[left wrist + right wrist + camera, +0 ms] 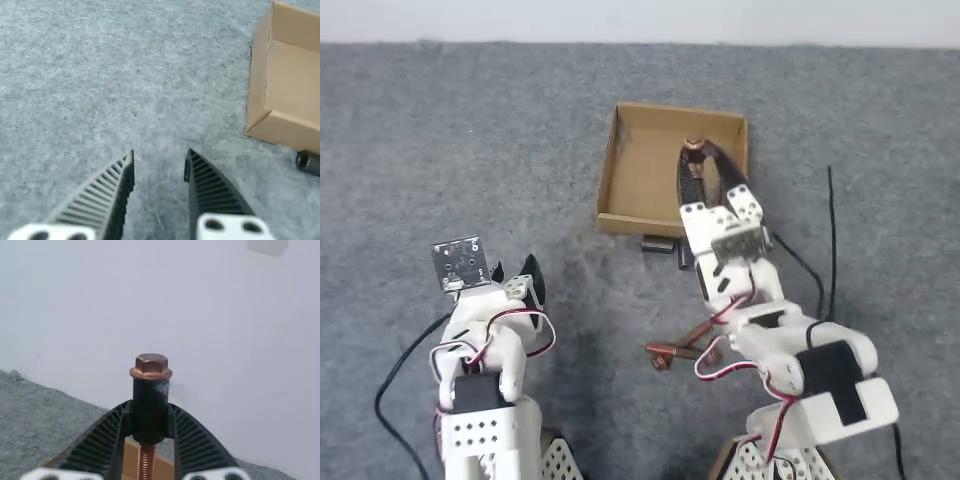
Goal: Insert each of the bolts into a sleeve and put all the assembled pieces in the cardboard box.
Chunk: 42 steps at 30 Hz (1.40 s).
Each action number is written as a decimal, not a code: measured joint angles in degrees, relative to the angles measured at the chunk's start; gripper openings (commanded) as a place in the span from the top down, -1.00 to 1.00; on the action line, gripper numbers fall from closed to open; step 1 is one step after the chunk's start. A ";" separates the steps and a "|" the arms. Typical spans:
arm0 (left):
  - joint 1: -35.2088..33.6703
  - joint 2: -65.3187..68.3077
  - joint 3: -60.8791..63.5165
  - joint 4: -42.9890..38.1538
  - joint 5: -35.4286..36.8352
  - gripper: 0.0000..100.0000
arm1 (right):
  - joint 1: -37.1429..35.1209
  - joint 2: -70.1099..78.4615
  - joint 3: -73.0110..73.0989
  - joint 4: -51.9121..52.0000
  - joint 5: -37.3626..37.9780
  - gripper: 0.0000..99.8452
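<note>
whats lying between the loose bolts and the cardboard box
In the high view, black sleeves lie on the grey carpet just before the near wall of the cardboard box; between them and the loose bolts the carpet is bare.

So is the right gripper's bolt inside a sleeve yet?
In. The bolt has its copper head at one end of the black sleeve, thread leaving the other; the right gripper clamps the sleeve.

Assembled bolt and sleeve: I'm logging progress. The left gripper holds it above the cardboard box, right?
No: the right gripper holds the assembled bolt and sleeve above the cardboard box, as the right wrist view shows. The left gripper is open and empty.
</note>
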 measured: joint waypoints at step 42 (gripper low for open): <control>0.00 0.00 0.00 -0.09 0.00 0.69 | 0.00 21.80 -64.88 102.77 -14.15 0.99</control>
